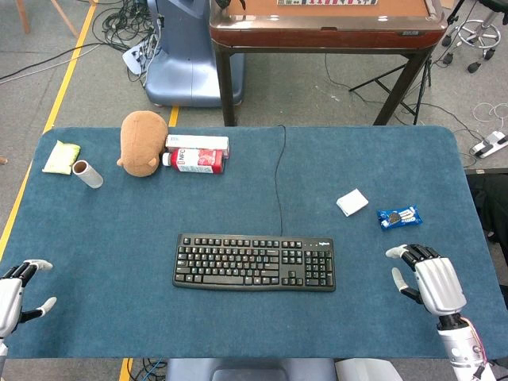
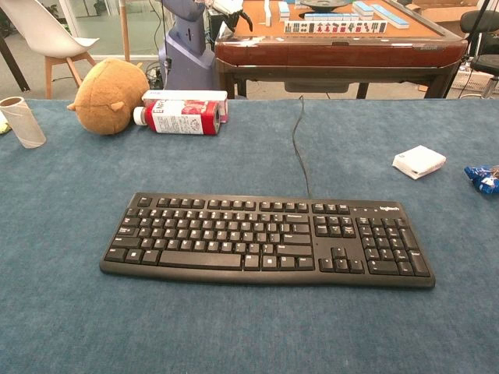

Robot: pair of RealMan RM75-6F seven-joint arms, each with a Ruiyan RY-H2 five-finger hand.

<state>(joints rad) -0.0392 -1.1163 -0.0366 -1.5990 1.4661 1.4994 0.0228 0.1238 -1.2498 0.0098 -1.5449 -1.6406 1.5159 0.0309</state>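
Black corded plastic keyboard (image 1: pixel 254 263) sits mid-table on blue felt table cover (image 1: pixel 238 198), logitech logo top right corner in chest view, cable running to far edge. Red-label white-capped bottle (image 1: pixel 194 161) lying far left, writing too small to read, just beside brown plush toy (image 1: pixel 144 143).

Right hand (image 1: pixel 429 279) hovers near right, fingers spread, holding nothing, well right of keyboard. Left hand (image 1: pixel 17 294) at near left edge, fingers apart, empty.

Plenty of bare felt either side of keyboard.
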